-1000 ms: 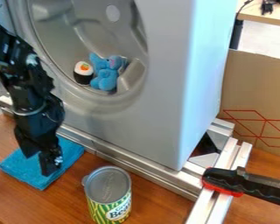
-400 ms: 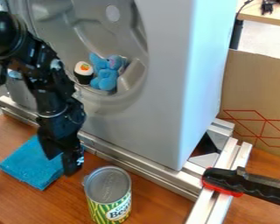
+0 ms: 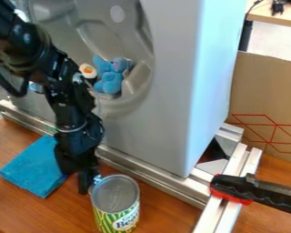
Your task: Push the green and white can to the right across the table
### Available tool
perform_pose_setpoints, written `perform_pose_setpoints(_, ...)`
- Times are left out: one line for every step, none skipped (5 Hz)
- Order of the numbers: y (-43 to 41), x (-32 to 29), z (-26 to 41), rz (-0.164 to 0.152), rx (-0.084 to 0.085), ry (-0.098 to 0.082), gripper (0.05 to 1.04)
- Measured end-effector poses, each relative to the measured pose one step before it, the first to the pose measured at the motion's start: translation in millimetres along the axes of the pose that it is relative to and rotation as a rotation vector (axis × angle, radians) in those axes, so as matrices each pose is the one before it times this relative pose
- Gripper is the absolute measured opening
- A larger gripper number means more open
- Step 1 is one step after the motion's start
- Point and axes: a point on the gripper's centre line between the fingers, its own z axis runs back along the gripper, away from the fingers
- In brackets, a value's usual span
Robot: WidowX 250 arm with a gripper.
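Here, the green-and-yellow-striped metal can [image 3: 116,202] stands just beside the black gripper [image 3: 85,181], to its right in the view — long axis vertical — though whether the gripper's spread or closed, I cannot tell.

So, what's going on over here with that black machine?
A black robot arm has its gripper down beside an upright can on the wooden table, so close that I can't tell whether they touch. It isn't holding the can. A folded blue cloth lies next to it, and a blue plush toy sits in the grey panel behind.
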Motion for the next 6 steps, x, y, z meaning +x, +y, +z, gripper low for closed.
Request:
perform_pose_setpoints(-27.47, 0.65, -7.48, -0.038, -0.0401, -0.0022, 0.999)
perform_pose_setpoints(-32.58, 2.26, 0.42, -0.0892, -0.0065, 0.0023, 0.999)
perform_pose_setpoints(-19.25, 4.87, 10.06, -0.0406, 0.0231, -0.029, 0.999)
perform_pose_setpoints(2.54, -8.36, 5.0, 0.041, 0.0321, 0.0212, 0.999)
perform_pose_setpoints(17.68, -11.45, 13.59, 0.0779, 0.0695, -0.0012, 0.999)
perform_pose_setpoints(16.48, -9.1, 15.7, 0.0469, 0.036, -0.0169, 0.999)
